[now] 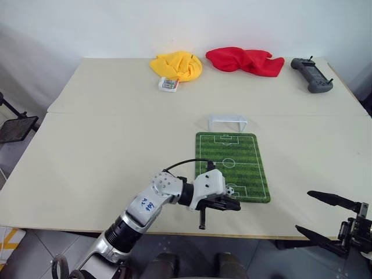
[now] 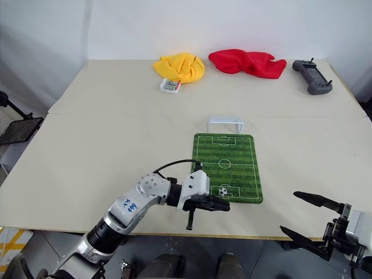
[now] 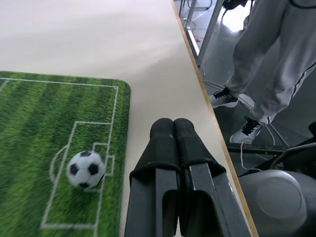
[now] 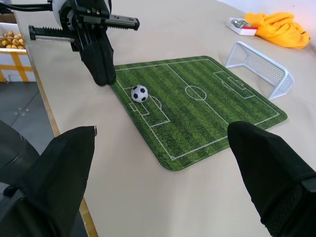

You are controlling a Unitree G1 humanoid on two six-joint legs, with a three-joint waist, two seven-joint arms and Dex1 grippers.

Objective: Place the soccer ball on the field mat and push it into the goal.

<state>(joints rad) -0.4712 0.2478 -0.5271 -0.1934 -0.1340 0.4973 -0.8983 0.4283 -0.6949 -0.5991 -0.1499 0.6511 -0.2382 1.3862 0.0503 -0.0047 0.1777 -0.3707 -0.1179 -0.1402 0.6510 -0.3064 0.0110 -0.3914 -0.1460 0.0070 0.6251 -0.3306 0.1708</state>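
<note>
The soccer ball point(image 1: 231, 191) lies on the field mat point(image 1: 232, 165), in the small box marked at the mat's near end, touching no hand. The left hand point(image 1: 234, 204) sits just beside the ball at the mat's near corner, its two black fingers point(image 3: 173, 136) pressed together and empty. The goal point(image 1: 228, 122) stands on the desk point(image 1: 104, 133) just past the mat's far end, well apart from the ball. The right hand point(image 1: 314, 214) hangs off the desk's near right edge, fingers spread wide apart and holding nothing. At the desk's far side lie a yellow cloth point(image 1: 177, 65), a red cloth point(image 1: 247, 60), a small white box point(image 1: 168, 85) and a grey controller point(image 1: 312, 74).
</note>
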